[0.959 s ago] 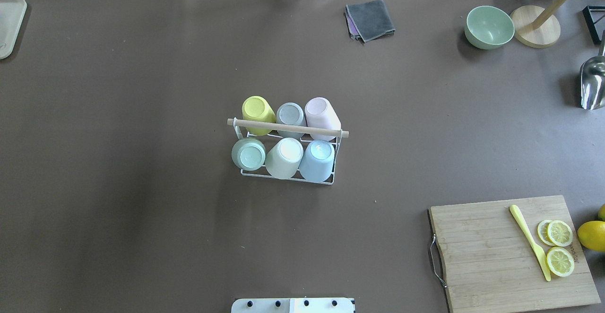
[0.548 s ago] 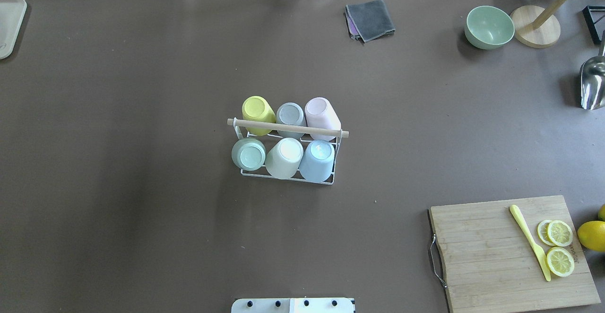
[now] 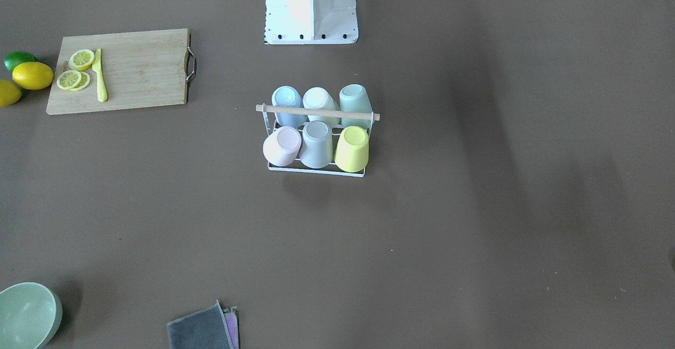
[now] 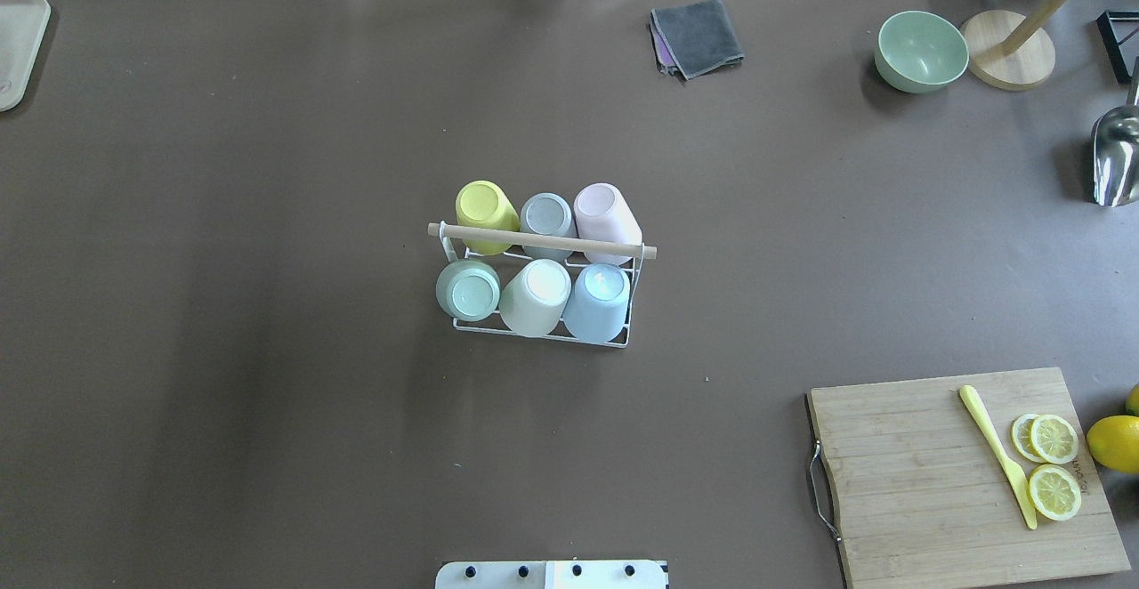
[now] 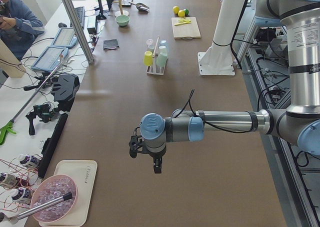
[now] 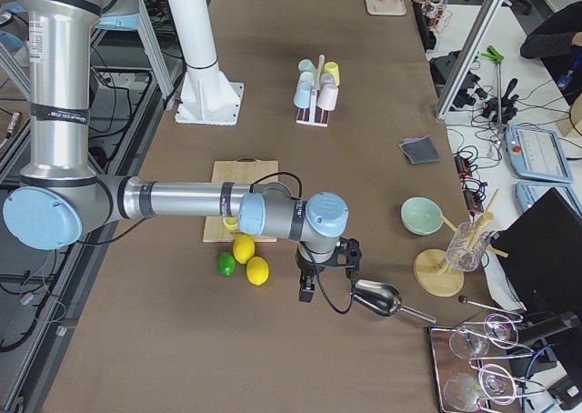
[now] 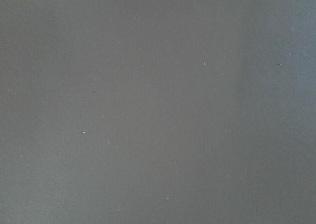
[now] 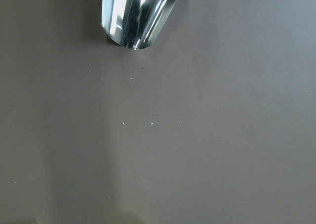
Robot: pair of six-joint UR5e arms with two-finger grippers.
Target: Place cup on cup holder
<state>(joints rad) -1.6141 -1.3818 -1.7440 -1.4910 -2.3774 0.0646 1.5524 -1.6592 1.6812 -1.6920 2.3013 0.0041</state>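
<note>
Six upturned cups [image 4: 535,297] were held on the cup holder [image 4: 543,240]. Well away from it, whether the left pincer [image 5: 150,161] and the right pincer [image 6: 314,281] were apart or together could not be told.

- You're in a robotics lab: a white robot pedestal [image 3: 311,6] stands on the long brown worktop [image 4: 267,171], and an industrial arm [image 5: 225,121] reaches over it.
- Your side bench [image 5: 20,117] carries tablets [image 5: 64,37], loose cables [image 5: 35,84] and an aluminium post [image 5: 75,22] — a colleague [image 5: 17,22] is at its far end.
- Household pieces — the cup holder [image 4: 543,240], a cutting board [image 4: 925,482], a green bowl [image 4: 921,51] — lie spread across the worktop.
</note>
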